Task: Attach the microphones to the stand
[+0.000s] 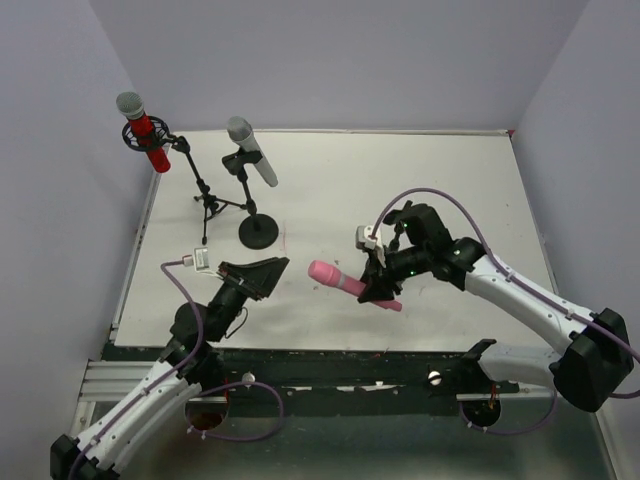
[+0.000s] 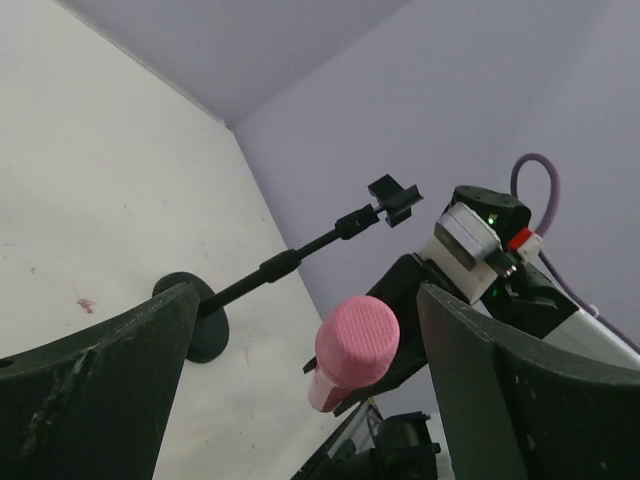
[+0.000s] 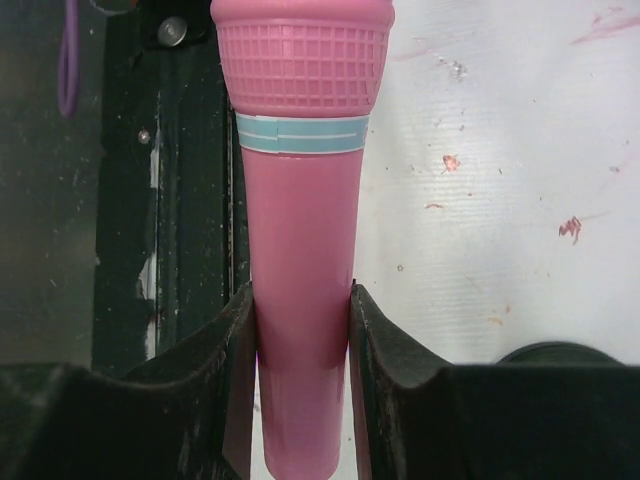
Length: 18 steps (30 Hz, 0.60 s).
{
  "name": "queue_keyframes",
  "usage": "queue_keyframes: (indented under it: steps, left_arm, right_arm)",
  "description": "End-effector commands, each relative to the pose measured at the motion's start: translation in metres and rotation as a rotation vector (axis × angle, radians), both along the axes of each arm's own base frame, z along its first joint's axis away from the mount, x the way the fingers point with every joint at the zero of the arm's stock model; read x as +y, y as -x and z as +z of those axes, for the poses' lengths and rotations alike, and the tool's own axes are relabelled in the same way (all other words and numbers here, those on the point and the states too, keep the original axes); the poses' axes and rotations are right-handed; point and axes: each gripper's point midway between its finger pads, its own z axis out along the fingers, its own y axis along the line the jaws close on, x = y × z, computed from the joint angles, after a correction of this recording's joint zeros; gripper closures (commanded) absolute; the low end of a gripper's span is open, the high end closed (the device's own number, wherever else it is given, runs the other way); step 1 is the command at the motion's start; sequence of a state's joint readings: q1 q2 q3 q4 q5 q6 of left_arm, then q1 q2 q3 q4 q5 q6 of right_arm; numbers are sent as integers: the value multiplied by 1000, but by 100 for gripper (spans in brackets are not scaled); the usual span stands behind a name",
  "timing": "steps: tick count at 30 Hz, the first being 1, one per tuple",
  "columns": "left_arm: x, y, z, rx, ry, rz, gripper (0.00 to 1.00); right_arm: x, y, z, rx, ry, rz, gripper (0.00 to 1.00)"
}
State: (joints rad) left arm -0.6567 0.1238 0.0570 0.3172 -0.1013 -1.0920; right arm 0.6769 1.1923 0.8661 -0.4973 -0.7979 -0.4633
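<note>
A pink microphone (image 1: 345, 283) is lifted off the table, nearly level, with my right gripper (image 1: 382, 284) shut on its handle (image 3: 300, 300). Its head (image 2: 357, 341) points toward my left gripper (image 1: 266, 273), which stands open a short way off with nothing between its fingers (image 2: 120, 380). A glittery red microphone (image 1: 146, 131) sits in a tripod stand (image 1: 208, 205) at the far left. A silver-grey microphone (image 1: 252, 151) sits in a round-based stand (image 1: 258, 232). A further stand with a round base (image 2: 190, 320) and a bare clip (image 2: 393, 198) rises just behind the pink microphone.
Purple walls close the table (image 1: 450, 190) on the left, back and right. A dark metal rail (image 1: 330, 365) runs along the near edge below both arms. The bare stand's base (image 3: 560, 352) lies close beside my right gripper.
</note>
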Motion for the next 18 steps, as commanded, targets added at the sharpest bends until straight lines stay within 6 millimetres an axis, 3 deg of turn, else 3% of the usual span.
queue_keyframes:
  steps: [1, 6, 12, 18]
  left_arm:
    - [-35, 17, 7, -168, -39, -188, 2]
    - [-67, 24, 39, -325, -74, -269, 1]
    - [-105, 26, 53, -424, -91, -310, 3]
    - [-131, 18, 59, -455, -34, -270, 20]
  right_arm:
    - [-2, -5, 26, 109, -102, -60, 87]
    - [-5, -21, 31, 122, -125, -155, 88]
    - [-8, -24, 35, 147, -153, -194, 88]
    - [-9, -22, 42, 153, -177, -184, 88]
